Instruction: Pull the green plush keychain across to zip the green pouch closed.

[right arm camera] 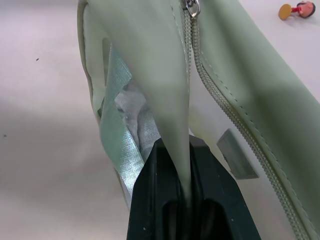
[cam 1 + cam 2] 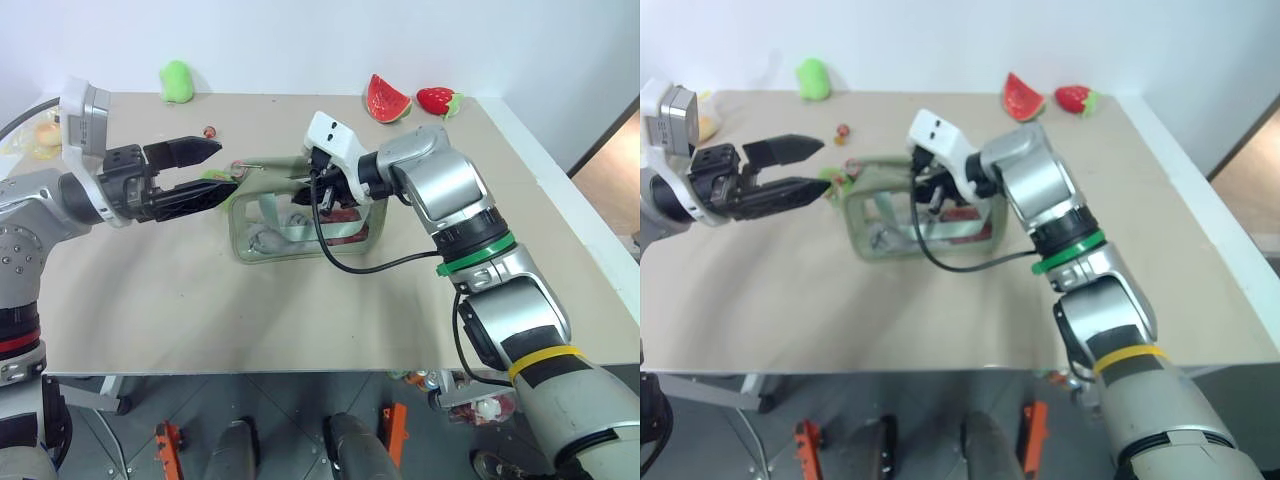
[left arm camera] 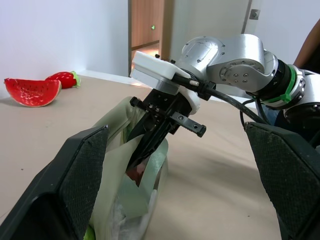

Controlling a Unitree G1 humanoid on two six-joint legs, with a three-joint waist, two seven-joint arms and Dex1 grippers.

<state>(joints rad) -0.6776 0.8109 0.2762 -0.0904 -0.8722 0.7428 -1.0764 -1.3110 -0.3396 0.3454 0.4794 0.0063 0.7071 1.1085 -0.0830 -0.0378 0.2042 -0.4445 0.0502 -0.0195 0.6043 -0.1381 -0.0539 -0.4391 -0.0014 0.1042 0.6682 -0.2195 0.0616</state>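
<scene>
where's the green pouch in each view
Left eye view: the green pouch sits mid-table, between the two arms.
Right eye view: left of centre, under the right gripper.
Left wrist view: low centre, between the open left fingers.
Right wrist view: it spans the frame, its fabric pinched in the right fingers.
Shared landmark: the zipper along its top.

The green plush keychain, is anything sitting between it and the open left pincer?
Nothing visible does. The left pincer stands open with its tips right beside the green plush keychain at the near end of the green pouch. The right pincer grips the pouch's fabric farther along.
</scene>
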